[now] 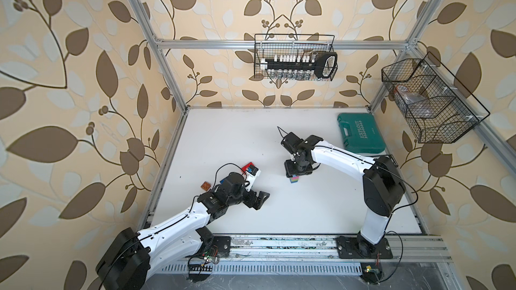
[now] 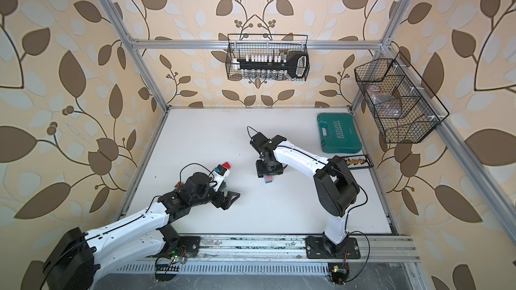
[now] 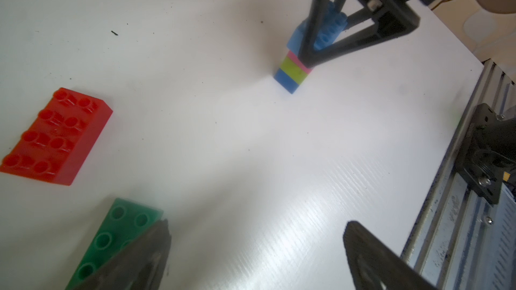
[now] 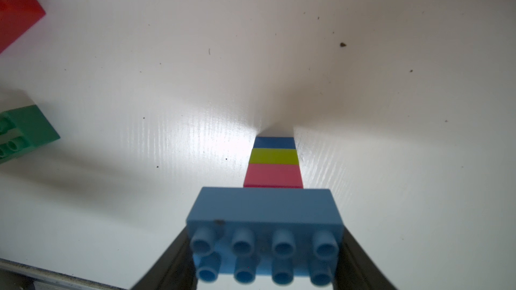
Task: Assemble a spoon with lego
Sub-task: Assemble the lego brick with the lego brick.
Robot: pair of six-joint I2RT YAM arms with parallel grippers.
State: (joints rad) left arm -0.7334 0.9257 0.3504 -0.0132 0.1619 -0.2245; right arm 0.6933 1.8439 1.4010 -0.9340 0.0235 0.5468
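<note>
right gripper (image 1: 296, 173) clamped on light-blue studded plastic brick (image 4: 265, 213) atop upright blue-lime-pink spoon stem (image 4: 275, 163) | left gripper (image 3: 258, 223) wide apart, empty | long green plastic brick (image 3: 120, 232) just beside it, far-left (left arm nearer)

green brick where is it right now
In the left wrist view the green brick lies flat on the table, partly behind a finger of the left gripper, with the red brick nearby.

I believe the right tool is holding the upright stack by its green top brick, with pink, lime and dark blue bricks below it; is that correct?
Not quite. The top brick that the right tool holds is a light-blue brick, not a green one, as the right wrist view shows. The pink brick, lime brick and dark blue brick below it are as you say.
</note>
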